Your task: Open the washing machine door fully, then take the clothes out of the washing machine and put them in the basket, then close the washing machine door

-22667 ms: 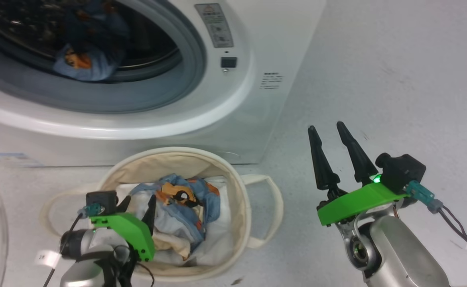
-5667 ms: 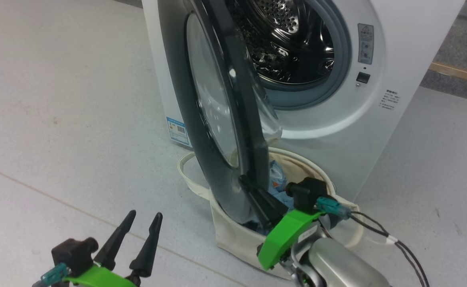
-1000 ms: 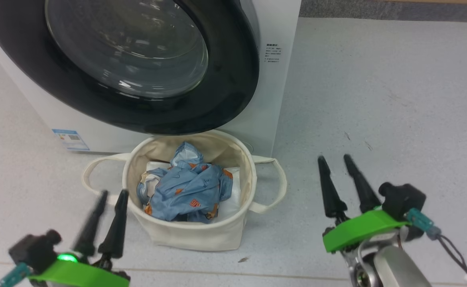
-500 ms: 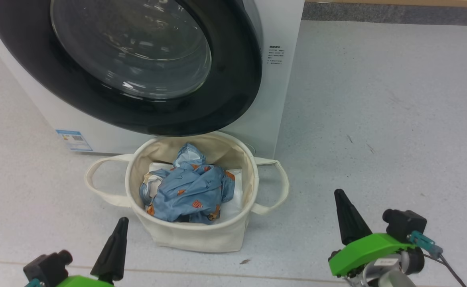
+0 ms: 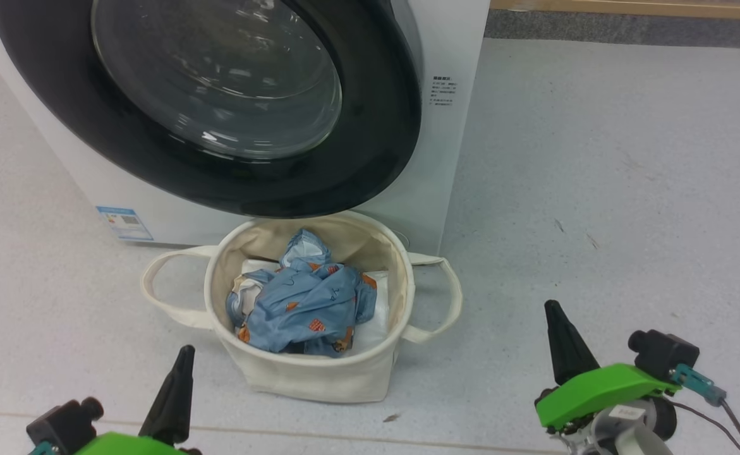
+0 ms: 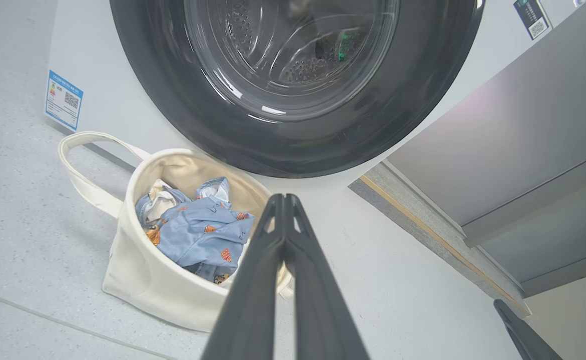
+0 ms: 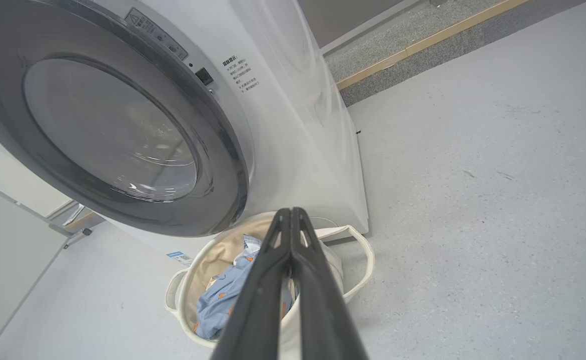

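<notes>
The washing machine door, black-rimmed with a clear glass bowl, stands ajar on the white washing machine. In front of it on the floor stands the cream basket, with the light blue printed clothes bunched inside over white cloth. My left gripper is low at the basket's left, shut and holding nothing. My right gripper is out to the basket's right, also shut and empty. In the wrist views the left gripper and the right gripper both point toward the basket.
A blue sticker marks the washer's lower left. A grey strip with a wooden edge runs along the back. A grey cabinet stands beside the washer. Open grey floor spreads to the right.
Both grippers went from open to shut and the left one rose. The view itself shifted a lot; the door went from wide open to nearly shut, and clothes went from the drum to the basket.
</notes>
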